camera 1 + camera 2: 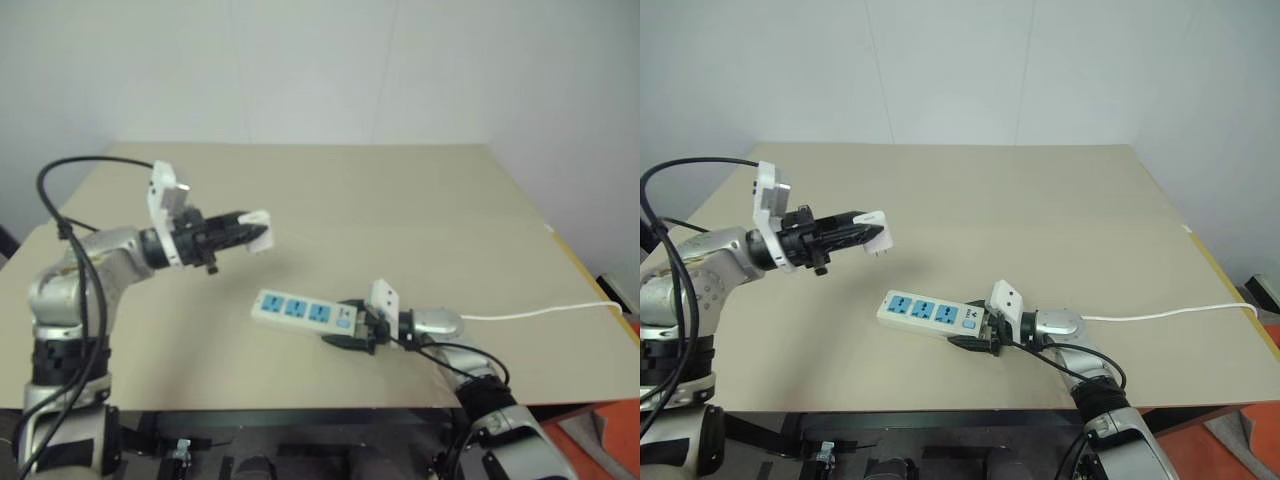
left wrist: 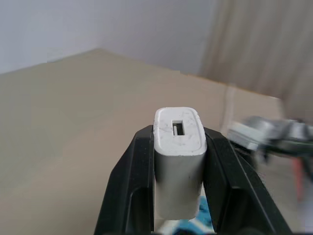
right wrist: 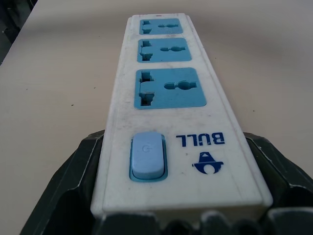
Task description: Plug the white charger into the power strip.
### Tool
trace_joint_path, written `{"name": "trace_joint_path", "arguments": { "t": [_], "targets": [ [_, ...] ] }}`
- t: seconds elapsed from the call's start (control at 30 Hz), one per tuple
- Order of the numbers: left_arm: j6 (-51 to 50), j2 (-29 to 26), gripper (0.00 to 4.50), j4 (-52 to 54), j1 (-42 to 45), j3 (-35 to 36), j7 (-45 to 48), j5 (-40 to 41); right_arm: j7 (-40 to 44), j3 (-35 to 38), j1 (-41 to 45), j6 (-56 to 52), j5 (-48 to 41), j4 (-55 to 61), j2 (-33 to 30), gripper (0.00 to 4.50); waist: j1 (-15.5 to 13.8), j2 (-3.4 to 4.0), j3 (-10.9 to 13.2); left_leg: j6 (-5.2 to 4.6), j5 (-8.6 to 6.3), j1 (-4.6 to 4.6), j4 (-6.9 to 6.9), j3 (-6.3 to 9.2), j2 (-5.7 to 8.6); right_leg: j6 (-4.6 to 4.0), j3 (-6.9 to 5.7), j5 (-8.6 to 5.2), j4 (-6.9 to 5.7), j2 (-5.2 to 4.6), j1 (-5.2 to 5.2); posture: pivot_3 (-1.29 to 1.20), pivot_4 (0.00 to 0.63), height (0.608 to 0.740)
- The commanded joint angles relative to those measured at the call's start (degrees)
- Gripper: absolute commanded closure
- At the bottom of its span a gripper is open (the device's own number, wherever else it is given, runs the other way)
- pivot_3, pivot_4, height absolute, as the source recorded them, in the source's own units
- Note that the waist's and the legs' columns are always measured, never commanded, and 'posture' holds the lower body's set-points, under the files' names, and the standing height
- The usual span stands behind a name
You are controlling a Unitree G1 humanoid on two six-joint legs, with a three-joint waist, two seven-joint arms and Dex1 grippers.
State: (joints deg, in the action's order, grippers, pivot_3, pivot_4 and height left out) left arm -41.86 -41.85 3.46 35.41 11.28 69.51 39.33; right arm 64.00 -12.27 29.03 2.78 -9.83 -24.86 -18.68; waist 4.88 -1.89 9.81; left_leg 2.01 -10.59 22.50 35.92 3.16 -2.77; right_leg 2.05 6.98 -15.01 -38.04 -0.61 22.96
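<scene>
Held white charger (image 1: 258,231) clamped in left gripper (image 1: 245,230) above table (image 1: 400,200); gripped power strip (image 1: 295,310) in right gripper (image 1: 352,328). Risked missing sockets through prong misalignment, skidding strip.

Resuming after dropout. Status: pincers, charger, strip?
Left pincer shut on small white plastic charger, held above the table. Right pincer clamps long white power strip at its switch end. Three blue sockets free, nothing between.

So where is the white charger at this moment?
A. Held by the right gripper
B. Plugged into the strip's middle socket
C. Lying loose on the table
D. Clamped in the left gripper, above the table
D: the white charger sits between the left gripper fingers, clear of the power strip.
</scene>
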Motion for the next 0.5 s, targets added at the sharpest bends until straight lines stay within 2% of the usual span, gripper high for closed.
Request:
{"name": "trace_joint_path", "arguments": {
  "t": [0.03, 0.2, 0.3, 0.5],
  "targets": [
    [2.1, -1.3, 3.49, -1.9, 1.4, -2.8, 8.8, 1.8, 0.6, 0.4, 0.9, 0.6, -0.5, 0.4, 0.4, 1.1, 0.0, 0.0, 0.0, 0.0, 0.0, 0.0, 0.0, 0.0, 0.0, 0.0, 0.0, 0.0, 0.01, 0.0, 0.0, 0.0, 0.15, 0.74],
    [11.9, 0.6, 3.49, -6.4, 3.3, -9.2, 21.5, -1.1, 0.7, 0.2, 1.2, 0.6, -0.4, 0.4, 0.6, 1.1, 0.1, 0.0, 0.0, 0.0, 0.0, 0.0, 0.0, -0.01, 0.0, 0.0, 0.01, -0.01, 0.02, 0.01, 0.01, 0.0, 0.15, 0.74],
    [15.5, 3.5, 3.49, -9.0, 5.1, -12.0, 23.0, -0.6, 0.8, 0.1, 1.3, 0.5, -0.3, 0.3, 0.7, 1.1, 0.1, 0.0, 0.0, 0.0, 0.0, 0.02, 0.0, -0.03, 0.0, 0.0, 0.02, 0.0, 0.03, 0.01, 0.01, 0.0, 0.15, 0.74],
    [21.6, 4.6, 3.49, -12.1, 7.0, -18.3, 23.0, -1.0, 1.9, -0.3, 1.3, 0.1, -0.2, 0.5, 0.3, 1.1, 0.5, 0.0, 0.0, -0.01, 0.0, 0.04, 0.0, -0.04, 0.0, 0.0, 0.07, 0.0, 0.03, 0.02, 0.03, 0.0, 0.15, 0.74]
  ]
}}
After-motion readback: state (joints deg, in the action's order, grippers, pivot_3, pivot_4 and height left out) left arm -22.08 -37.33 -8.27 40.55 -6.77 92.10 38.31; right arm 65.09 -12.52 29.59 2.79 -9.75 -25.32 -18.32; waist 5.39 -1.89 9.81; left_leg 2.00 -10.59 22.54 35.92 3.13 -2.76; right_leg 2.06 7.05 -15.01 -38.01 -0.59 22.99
